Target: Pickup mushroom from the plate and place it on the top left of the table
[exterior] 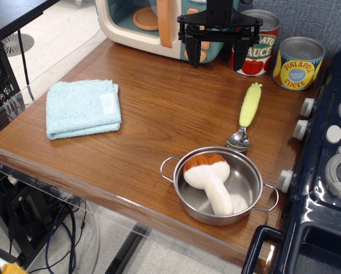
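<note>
The plush mushroom (210,181), with a brown-orange cap and a thick cream stem, lies on its side inside the plate (256,197), a small shiny steel pot with two wire loop handles, near the front right of the wooden table (153,114). My gripper (219,57) hangs high at the back of the table, well away from the pot. Its two black fingers are spread apart and hold nothing.
A folded light-blue cloth (83,108) lies on the left of the table. A yellow-green-handled spoon (247,114) lies just behind the pot. Two tin cans (299,63) and a toy appliance (153,25) stand at the back. A dark blue toy stove (324,171) lines the right edge.
</note>
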### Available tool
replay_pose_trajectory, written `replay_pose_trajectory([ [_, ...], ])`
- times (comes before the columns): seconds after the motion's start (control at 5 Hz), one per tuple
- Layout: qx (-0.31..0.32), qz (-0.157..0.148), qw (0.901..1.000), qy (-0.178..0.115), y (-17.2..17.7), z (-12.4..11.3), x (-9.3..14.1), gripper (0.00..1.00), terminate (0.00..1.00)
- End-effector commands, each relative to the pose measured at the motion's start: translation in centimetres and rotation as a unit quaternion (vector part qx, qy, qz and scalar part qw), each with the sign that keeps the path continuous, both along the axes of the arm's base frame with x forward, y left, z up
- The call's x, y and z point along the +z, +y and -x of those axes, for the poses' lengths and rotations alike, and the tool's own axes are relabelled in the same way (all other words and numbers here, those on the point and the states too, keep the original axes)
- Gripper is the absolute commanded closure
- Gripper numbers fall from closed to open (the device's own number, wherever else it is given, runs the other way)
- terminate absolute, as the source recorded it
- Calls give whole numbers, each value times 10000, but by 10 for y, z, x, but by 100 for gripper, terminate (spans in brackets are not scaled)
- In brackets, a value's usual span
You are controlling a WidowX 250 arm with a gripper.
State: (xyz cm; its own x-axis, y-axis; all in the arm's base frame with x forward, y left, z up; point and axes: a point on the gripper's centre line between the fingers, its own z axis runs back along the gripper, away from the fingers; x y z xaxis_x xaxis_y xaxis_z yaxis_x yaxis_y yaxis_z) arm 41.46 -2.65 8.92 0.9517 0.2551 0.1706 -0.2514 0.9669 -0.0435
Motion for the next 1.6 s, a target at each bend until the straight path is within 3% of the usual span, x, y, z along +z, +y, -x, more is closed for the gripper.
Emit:
replay_pose_trajectory([
  [0.0,0,0,10000,0,0,0,0,0,0],
  [0.2,-111,169,9998,-15,-3,20,3,0,0],
  [0.6,-16,67,9997,-238,-14,58,22,0,0],
  [0.8,-65,255,9992,-307,-34,87,23,0,0],
  [1.0,294,476,9978,-360,-62,116,19,0,0],
  [1.2,524,686,9952,-457,-78,128,7,0,0],
  [1.4,723,434,9960,-312,-80,132,-12,0,0],
])
